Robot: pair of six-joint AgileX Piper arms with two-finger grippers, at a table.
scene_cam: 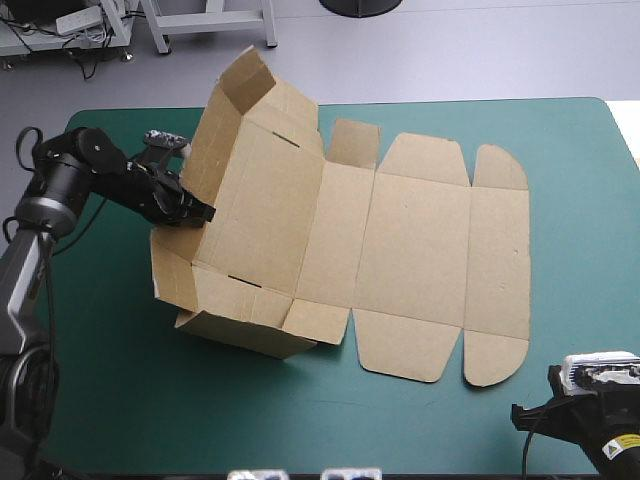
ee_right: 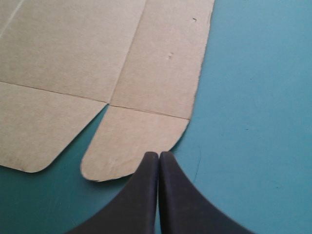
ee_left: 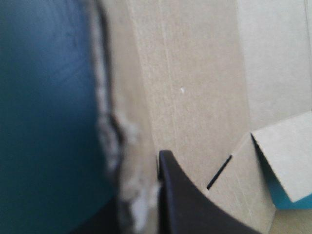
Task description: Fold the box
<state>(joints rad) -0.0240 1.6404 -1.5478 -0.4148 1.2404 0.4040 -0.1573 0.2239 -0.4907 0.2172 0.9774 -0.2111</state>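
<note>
The brown box is a cut sheet lying mostly flat on the teal-green cover, with its left wall panel raised upright. My left gripper is at that raised wall's edge, shut on the box. In the left wrist view the board's edge runs between the black fingers. My right gripper is shut with nothing in it, low at the table's near right corner, just short of the box's rounded near-right flap.
The teal-green cover is bare to the right of the sheet and along the near edge. The box's near left corner flaps stand partly raised.
</note>
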